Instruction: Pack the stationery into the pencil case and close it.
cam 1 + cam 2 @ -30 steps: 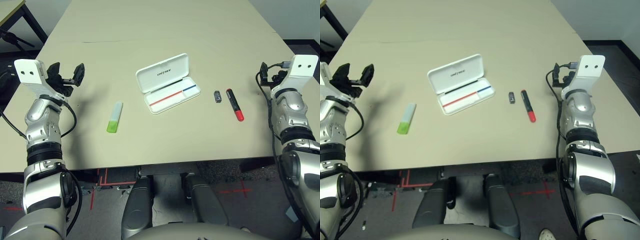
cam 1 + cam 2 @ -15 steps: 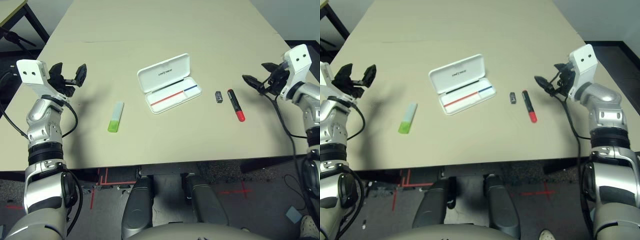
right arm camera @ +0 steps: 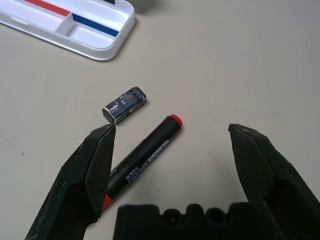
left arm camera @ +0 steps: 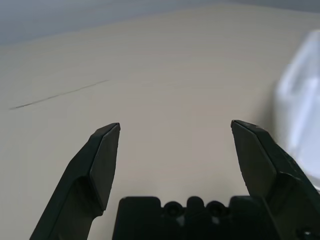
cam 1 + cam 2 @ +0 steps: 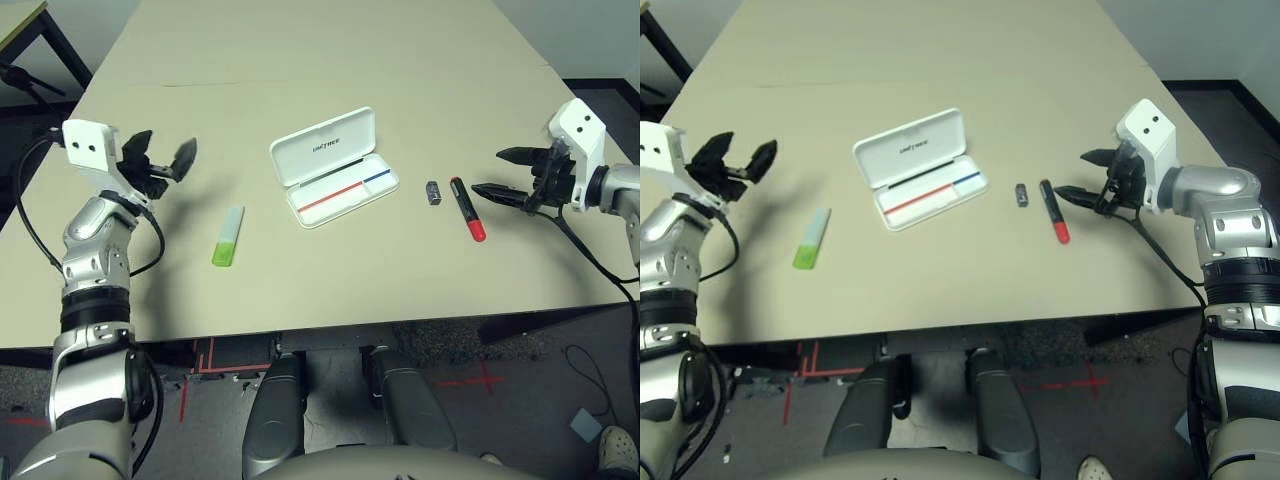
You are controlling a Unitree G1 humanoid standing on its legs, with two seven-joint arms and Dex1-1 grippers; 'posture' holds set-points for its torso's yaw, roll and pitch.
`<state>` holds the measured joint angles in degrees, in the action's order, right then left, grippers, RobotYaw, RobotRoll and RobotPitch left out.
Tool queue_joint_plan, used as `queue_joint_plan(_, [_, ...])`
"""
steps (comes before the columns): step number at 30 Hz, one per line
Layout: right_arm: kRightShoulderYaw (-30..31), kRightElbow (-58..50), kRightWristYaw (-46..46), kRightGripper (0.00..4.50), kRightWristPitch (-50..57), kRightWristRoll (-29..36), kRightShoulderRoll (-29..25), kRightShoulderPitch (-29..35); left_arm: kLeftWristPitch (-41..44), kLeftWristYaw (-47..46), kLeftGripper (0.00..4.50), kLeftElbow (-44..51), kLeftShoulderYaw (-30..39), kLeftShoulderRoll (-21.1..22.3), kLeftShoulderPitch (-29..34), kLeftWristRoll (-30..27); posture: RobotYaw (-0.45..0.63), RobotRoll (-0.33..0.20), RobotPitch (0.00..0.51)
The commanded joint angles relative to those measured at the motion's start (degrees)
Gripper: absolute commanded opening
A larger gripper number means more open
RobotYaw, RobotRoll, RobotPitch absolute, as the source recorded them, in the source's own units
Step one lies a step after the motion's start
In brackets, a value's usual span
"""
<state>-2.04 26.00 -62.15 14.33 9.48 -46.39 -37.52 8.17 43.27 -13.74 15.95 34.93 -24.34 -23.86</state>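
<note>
fingers (image 4: 104, 170) (image 3: 100, 172) wide apart, both | right arm (image 5: 1225, 205) reaching inward | left arm (image 5: 98, 260) angled forward

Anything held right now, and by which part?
Nothing held. Left tool is open over bare table; right tool is open near the marker, which lies on the table.

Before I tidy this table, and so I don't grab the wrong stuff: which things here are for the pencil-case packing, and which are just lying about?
For the job:
- open white pencil case
- black-and-red marker
- small dark block
- pale stick with green end

Just lying about:
- nothing I can make out on the tabletop
</note>
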Motion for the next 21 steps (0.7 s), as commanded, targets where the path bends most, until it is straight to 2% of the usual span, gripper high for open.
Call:
queue_joint_plan(1, [1.08, 0.89, -0.24, 4.50, -0.32, -0.71, 0.48, 0.46, 6.07, 3.97, 4.47, 10.31, -1.33, 2.04, 3.15, -4.10, -0.03, 0.000, 0.187])
queue_joint_plan(5, [2.20, 2.71, -0.26, 4.50, -1.53, -1.75, 0.86, 0.32, 13.40, 6.77, 4.47, 19.98, -3.80, 4.46, 5.04, -7.15, -0.02, 0.000, 0.187])
queue_joint_plan(10, [2.91, 4.13, -0.36, 4.50, -2.31, -2.52, 1.50, -0.32, 20.66, 8.94, 4.47, 28.88, -11.89, 7.62, 5.26, -5.75, -0.01, 0.000, 0.185])
queue_joint_plan(14, [3.36, 4.38, -0.56, 4.50, -2.64, -3.09, 1.66, -0.56, 24.06, 9.15, 4.47, 31.15, -17.10, 7.45, 3.47, -4.69, -0.01, 0.000, 0.183])
queue_joint_plan(21, [3.89, 3.97, -0.74, 4.50, -2.73, -3.60, 1.45, -0.41, 22.99, 9.57, 4.47, 26.28, -24.30, 5.79, -0.83, 1.12, -0.03, 0.000, 0.184])
